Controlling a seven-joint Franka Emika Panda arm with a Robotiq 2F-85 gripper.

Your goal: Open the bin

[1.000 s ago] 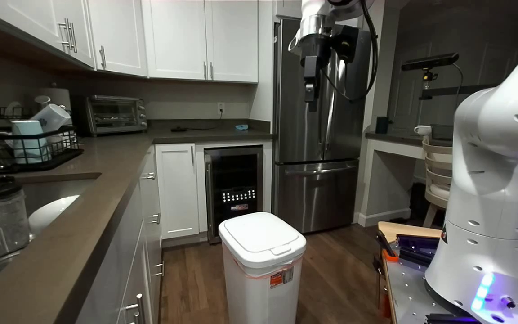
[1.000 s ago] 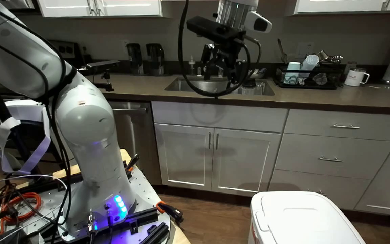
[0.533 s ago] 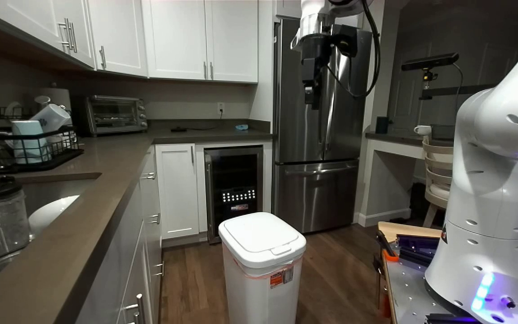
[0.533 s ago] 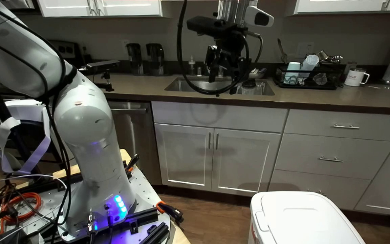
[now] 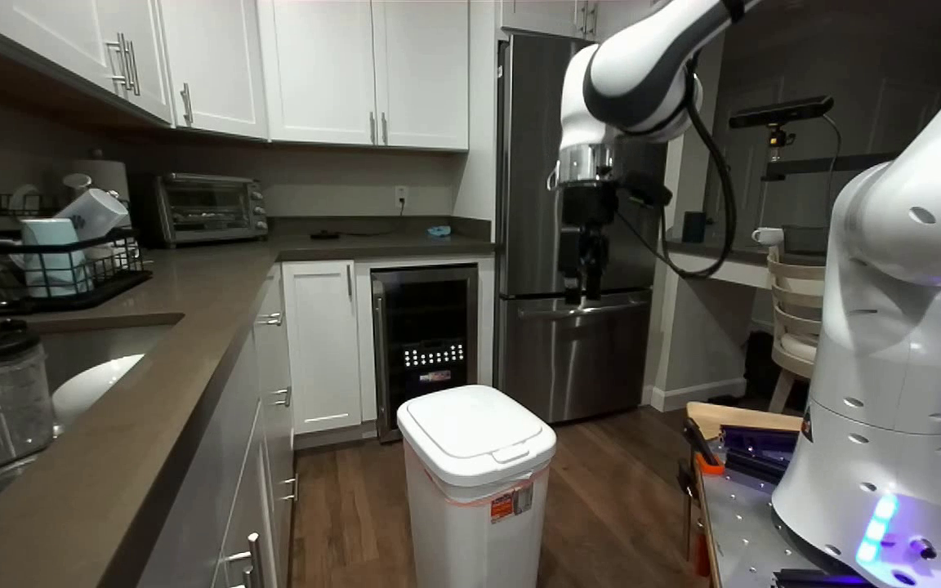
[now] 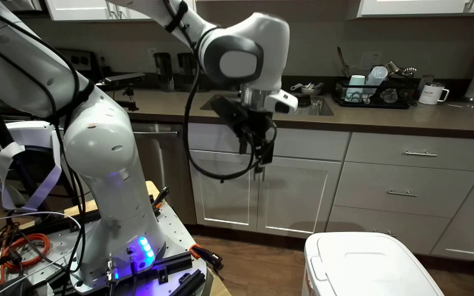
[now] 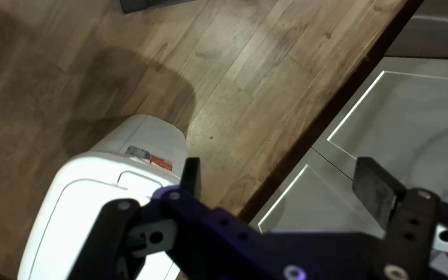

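we see the tall white bin point(image 5: 474, 531) standing upright on the brown wood floor point(image 5: 348, 523). its white lid point(image 5: 470, 420) is down flat on top, so the bin is closed. we see a little tab point(image 5: 511, 453) at the front edge of the lid, and a small red label point(image 5: 501, 508) on the front, just under it. in an exterior view, the bin shows between the long counter point(image 5: 205, 343) and the robot's table point(image 5: 736, 523).

the white arm point(image 6: 270, 53) bends out, and the black gripper point(image 7: 283, 182) hangs from it with its tips pointing down. in both exterior views we see it higher than the lid and apart from it. in the wrist view, its two pads point(image 7: 373, 190) are wide apart, and we look right through the gap to the floor and the cabinet doors point(image 7: 422, 128). the bin is low on the left there, partly behind one finger.

a black cable point(image 6: 222, 177) loops beside the gripper. in an exterior view, a big silver fridge point(image 5: 568, 367) stands behind it. in an exterior view we also see a black dish rack point(image 6: 370, 105) with cups, and a white mug point(image 6: 430, 94) just beside it.
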